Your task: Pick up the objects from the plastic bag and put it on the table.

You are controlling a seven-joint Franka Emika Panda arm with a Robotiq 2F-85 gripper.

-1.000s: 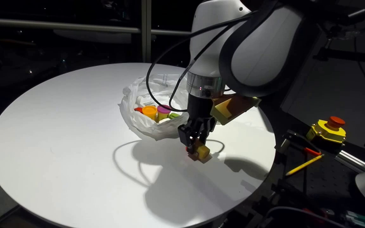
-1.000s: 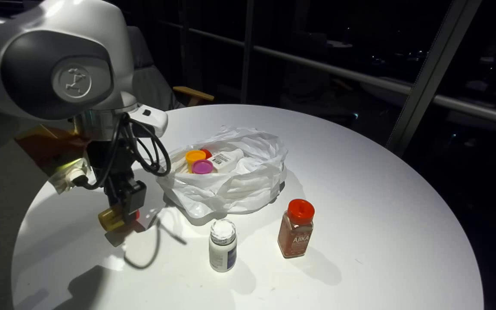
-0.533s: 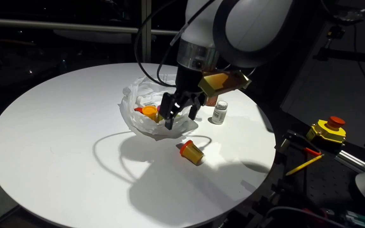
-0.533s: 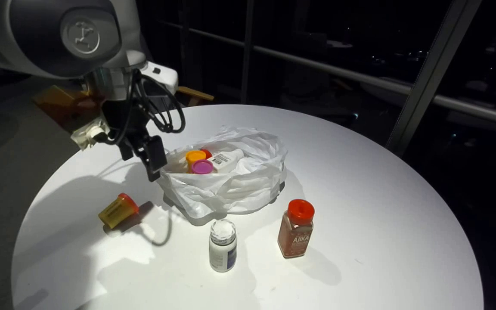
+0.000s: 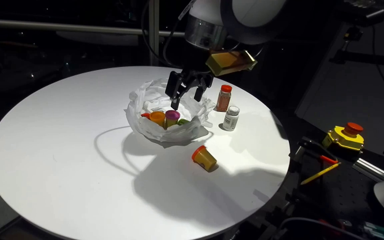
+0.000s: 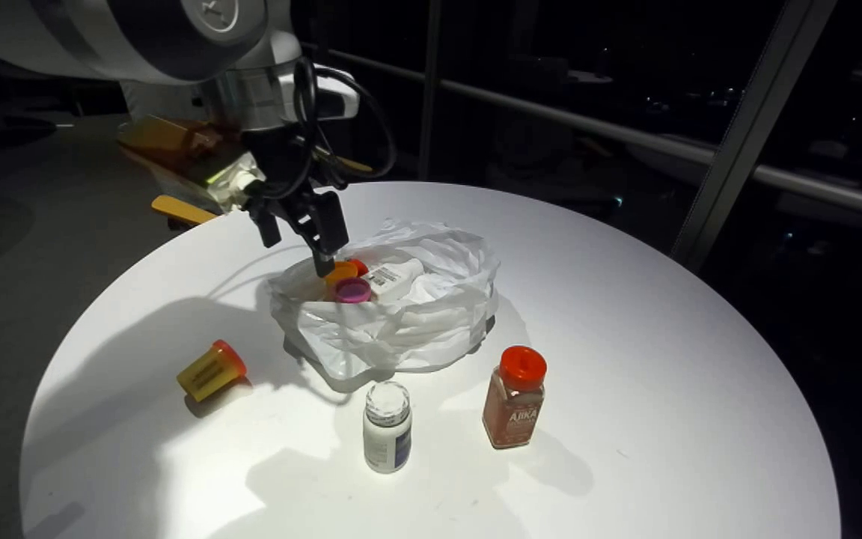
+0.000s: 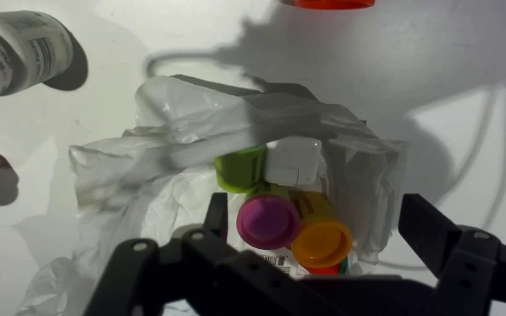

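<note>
Hovering spread and empty over the bag (image 6: 393,337), mid-frame, the jaws seem poised to pick. The bag likely props the purple cup (image 7: 268,223).

I see the big white arm (image 6: 105,41) bent over, and its black gripper (image 5: 186,101) hanging down from it with two fingers (image 7: 426,230) spread wide apart.
</note>
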